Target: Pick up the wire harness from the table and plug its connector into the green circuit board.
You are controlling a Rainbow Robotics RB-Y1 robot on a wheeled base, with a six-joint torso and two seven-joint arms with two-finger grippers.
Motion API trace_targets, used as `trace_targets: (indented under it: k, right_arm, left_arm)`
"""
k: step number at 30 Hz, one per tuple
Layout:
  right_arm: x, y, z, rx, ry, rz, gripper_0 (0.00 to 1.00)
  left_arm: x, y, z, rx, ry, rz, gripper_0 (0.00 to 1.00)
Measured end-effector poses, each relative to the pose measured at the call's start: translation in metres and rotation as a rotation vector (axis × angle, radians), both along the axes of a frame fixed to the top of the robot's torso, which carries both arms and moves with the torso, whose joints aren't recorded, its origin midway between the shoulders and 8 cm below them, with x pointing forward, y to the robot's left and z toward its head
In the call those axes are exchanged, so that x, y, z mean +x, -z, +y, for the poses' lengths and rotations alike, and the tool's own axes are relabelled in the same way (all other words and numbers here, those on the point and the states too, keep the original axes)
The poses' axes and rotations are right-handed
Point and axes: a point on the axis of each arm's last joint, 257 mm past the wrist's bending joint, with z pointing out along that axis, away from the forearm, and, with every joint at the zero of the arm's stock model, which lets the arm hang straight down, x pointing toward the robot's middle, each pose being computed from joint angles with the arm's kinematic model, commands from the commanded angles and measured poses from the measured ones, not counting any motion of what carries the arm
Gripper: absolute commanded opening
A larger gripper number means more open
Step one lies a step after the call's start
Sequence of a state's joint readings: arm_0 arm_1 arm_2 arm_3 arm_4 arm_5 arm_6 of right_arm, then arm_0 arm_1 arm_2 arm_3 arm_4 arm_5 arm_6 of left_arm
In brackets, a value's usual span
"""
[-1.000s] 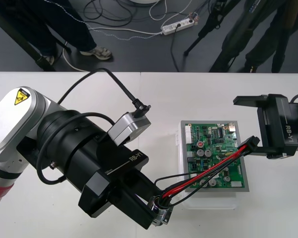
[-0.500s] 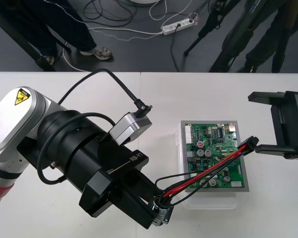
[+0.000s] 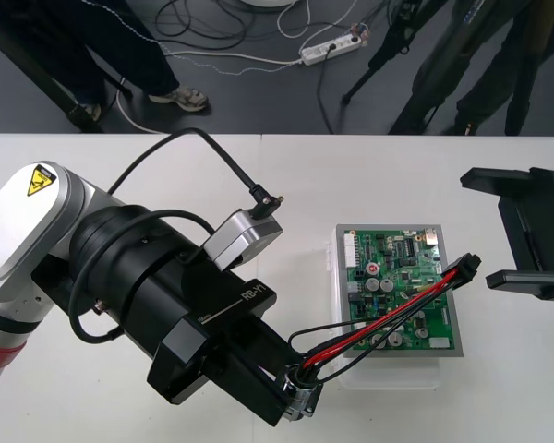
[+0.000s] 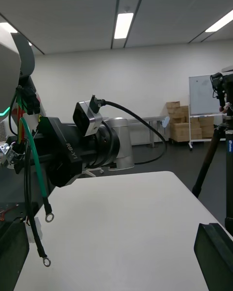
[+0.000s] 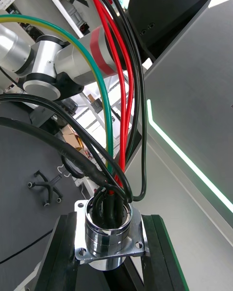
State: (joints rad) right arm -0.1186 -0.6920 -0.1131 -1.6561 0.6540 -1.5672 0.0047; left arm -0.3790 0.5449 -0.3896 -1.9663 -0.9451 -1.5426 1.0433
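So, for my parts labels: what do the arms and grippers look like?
Left arm: silver link, yellow warning sticker, red ring, then a black wrist lettered RB-Y1 carrying a grey camera with a black cable. Left gripper and right gripper: black and boxy, with flat fingers.

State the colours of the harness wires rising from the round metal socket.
Red, black and green wires, clearest in the left wrist view above the socket.
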Motion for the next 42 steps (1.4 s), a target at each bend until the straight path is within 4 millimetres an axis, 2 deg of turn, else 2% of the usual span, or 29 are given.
trace_targets:
  k: [7,32,42]
  right_arm:
    - [-0.014,-0.011,0.009,0.002,-0.074,0.092,1.0]
    - [-0.065,-0.022,0.061,0.051,-0.331,0.1,1.0]
    - [-0.07,-0.033,0.068,0.083,-0.389,0.149,1.0]
  left_arm:
    - [0.0,0.0,0.0,0.0,0.0,0.0,0.0]
    - [0.0,0.0,0.0,-0.001,0.0,0.0,0.0]
    - [0.0,0.0,0.0,-0.001,0.0,0.0,0.0]
